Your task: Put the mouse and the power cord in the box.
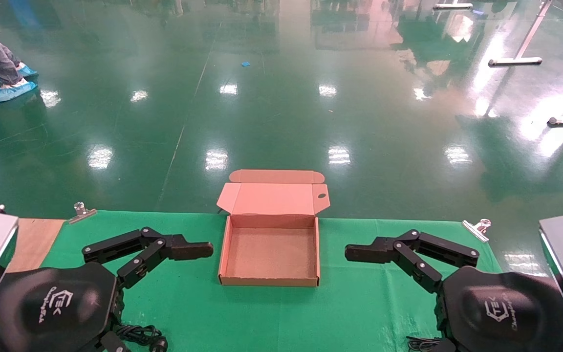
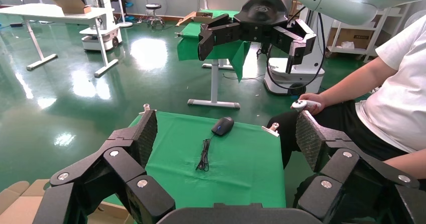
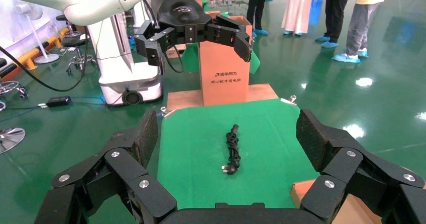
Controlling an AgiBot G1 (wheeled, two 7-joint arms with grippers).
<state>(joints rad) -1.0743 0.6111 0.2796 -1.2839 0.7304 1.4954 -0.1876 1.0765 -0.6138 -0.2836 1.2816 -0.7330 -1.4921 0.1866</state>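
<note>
The box [image 1: 270, 252] is seen open and empty between both grippers, left [image 2: 226, 136] and right [image 3: 227, 136], each held with fingers apart above the cloth [image 1: 350, 303], the mouse [image 2: 222, 126] and cord [image 3: 232, 149] lying apart

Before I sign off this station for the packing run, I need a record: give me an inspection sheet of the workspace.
Surface: green cloth held by metal clips.
Box: box at centre, lid flap back, nothing seen inside.
Mouse: mouse on the cloth at the robot's right end, outside the box.
Power cord: power cord bundled at the left end, outside the box.
Clutter: tall carton past the left end.
Grippers: left gripper and right gripper open, flanking the box, holding nothing.
Cables: mouse cable loosely bunched beside the mouse.
Surroundings: glossy green floor, person seated nearby, others standing.
</note>
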